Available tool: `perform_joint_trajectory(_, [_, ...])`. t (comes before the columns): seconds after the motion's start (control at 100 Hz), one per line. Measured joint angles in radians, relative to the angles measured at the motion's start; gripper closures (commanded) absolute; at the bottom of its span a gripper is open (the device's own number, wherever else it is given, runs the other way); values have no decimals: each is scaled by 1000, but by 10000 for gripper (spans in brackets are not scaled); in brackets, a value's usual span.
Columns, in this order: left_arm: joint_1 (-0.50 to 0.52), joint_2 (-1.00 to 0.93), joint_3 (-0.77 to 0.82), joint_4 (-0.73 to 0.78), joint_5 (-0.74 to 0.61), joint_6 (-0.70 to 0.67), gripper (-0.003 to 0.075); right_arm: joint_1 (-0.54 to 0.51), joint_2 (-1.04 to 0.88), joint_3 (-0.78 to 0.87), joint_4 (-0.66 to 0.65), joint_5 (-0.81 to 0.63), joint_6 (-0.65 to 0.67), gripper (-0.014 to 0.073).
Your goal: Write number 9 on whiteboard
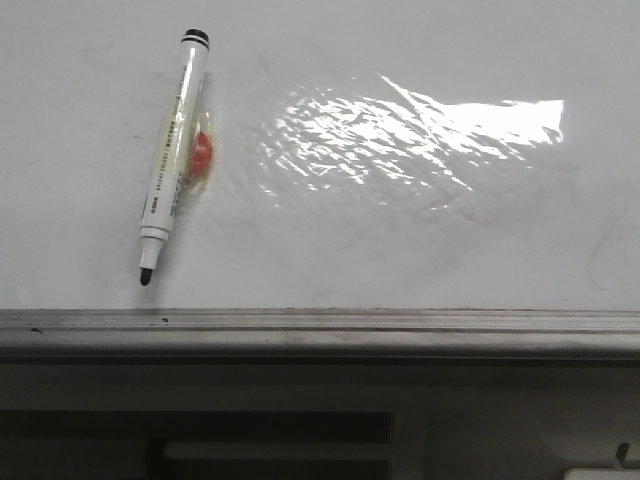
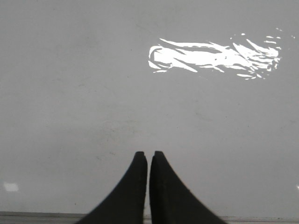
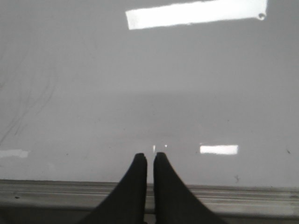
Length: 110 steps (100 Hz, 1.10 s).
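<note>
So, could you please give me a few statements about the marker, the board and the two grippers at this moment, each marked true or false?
1. The marker lies on the whiteboard with its cap off. True.
2. A number 9 is already drawn on the whiteboard. False: only faint grey smudges show, no black figure.
3. The left gripper holds the marker. False: its fingers are together with nothing between them.
4. The right gripper is shut and empty. True.
5. The marker's black tip points toward the grey edge rail. True.
</note>
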State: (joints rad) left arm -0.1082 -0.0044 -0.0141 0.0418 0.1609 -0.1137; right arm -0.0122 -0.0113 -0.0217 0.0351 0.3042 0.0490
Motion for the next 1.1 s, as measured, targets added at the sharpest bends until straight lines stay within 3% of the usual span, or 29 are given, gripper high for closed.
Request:
perform_joint_trajectory(0.34, [0, 126, -224, 23, 67, 0, 741, 0, 176, -243, 37, 207, 0, 606])
perform_joint_trajectory(0.5, [0, 176, -257, 24, 63, 0, 741, 0, 257, -299, 41, 319, 0, 605])
perform_joint_trajectory(0.68, [0, 188, -259, 24, 78, 0, 726, 0, 277, -306, 41, 349, 1, 605])
perform_joint_trajectory(0.74, [0, 188, -259, 25, 80, 0, 661, 0, 277, -306, 41, 349, 1, 605])
perform_joint_trajectory(0.91, [0, 188, -257, 25, 75, 0, 344, 0, 277, -308, 41, 351, 1, 605])
perform_joint_trajectory(1.1, [0, 188, -238, -62, 4, 3, 315, 0, 277, -308, 42, 351, 1, 605])
